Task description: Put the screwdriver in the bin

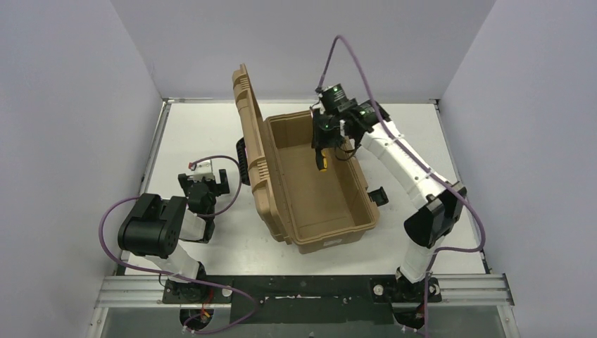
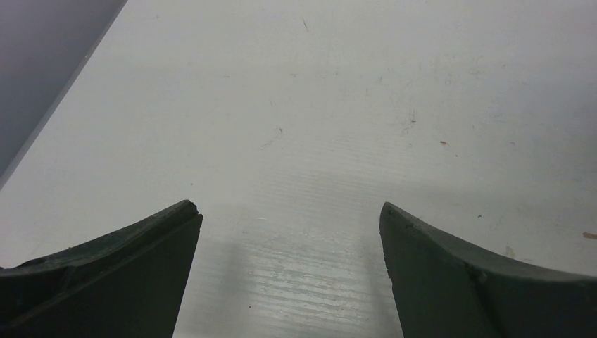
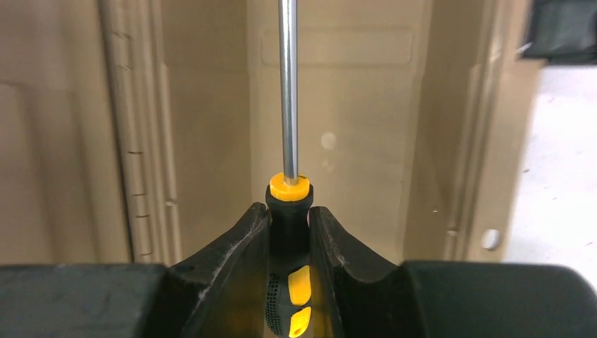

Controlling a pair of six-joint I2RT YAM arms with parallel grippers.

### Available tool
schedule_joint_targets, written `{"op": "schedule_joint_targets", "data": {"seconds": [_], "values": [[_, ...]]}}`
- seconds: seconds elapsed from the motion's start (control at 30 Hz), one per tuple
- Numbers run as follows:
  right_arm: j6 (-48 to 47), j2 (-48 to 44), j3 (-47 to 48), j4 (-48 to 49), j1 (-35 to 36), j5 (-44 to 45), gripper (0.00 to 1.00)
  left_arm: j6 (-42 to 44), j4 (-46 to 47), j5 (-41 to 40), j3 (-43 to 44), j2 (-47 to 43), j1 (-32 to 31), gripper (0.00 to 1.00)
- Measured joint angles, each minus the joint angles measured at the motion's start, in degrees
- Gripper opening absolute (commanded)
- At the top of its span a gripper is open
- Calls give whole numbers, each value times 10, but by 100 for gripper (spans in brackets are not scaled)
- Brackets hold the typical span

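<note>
The tan bin [image 1: 331,232] stands open mid-table, its ribbed lid [image 1: 248,120] upright on the left side. My right gripper [image 1: 324,151] hangs over the bin's far end, shut on the screwdriver [image 1: 323,164]. In the right wrist view the fingers [image 3: 243,239] clamp the black and yellow handle [image 3: 288,204], and the metal shaft [image 3: 287,84] points away over the bin's inside [image 3: 338,105]. My left gripper [image 1: 204,186] is open and empty above the bare table left of the bin; its fingers [image 2: 141,253] show only white table between them.
The white table [image 1: 197,134] ends at grey walls on the left, back and right. A black latch [image 1: 378,196] sticks out on the bin's right side and the black handle [image 1: 241,158] on the lid's left. Purple cables loop near both arms.
</note>
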Motion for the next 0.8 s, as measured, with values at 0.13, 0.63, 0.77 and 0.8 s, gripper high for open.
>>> {"op": "schedule_joint_targets", "data": {"seconds": [0.13, 0.63, 0.77, 0.8], "values": [[9, 19, -106, 47, 22, -4, 0, 0, 0, 0, 0, 0, 0, 97], [4, 142, -276, 180, 43, -11, 17, 0, 0, 0, 0, 0, 0, 97], [5, 142, -284, 195, 43, -7, 44, 0, 0, 0, 0, 0, 0, 97], [6, 142, -284, 197, 43, -6, 50, 0, 0, 0, 0, 0, 0, 97]]}}
